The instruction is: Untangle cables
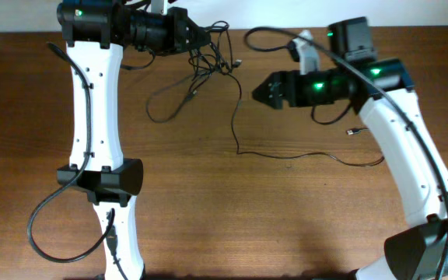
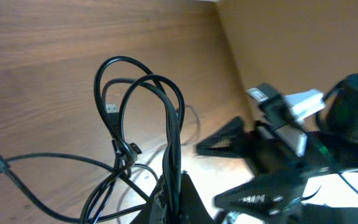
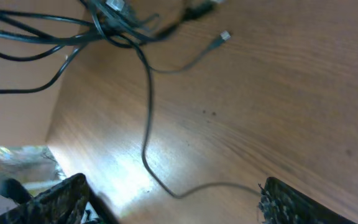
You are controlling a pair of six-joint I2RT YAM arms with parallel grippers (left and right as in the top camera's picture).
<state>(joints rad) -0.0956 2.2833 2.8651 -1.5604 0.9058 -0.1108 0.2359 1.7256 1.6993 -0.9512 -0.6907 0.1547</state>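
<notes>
The cables [image 1: 208, 58] form a thin black tangle at the back of the table, hanging from my left gripper [image 1: 199, 36]. In the left wrist view, the left gripper [image 2: 174, 190] is shut on several strands, which loop upward [image 2: 135, 84]. One long strand [image 1: 237, 124] trails down and right across the wood. My right gripper [image 1: 257, 92] hovers just right of the tangle, open. In the right wrist view, its fingers [image 3: 294, 202] stand wide apart with that strand [image 3: 146, 124] lying on the table below them, not gripped. A small plug [image 3: 225, 36] lies loose near the clump [image 3: 114, 25].
A separate plug end [image 1: 353, 132] lies under the right arm [image 1: 411, 148]. The left arm's white link [image 1: 96, 101] runs down the left side, with a thick arm cable loop [image 1: 53, 233] beside its base. The table's back edge is close behind the tangle.
</notes>
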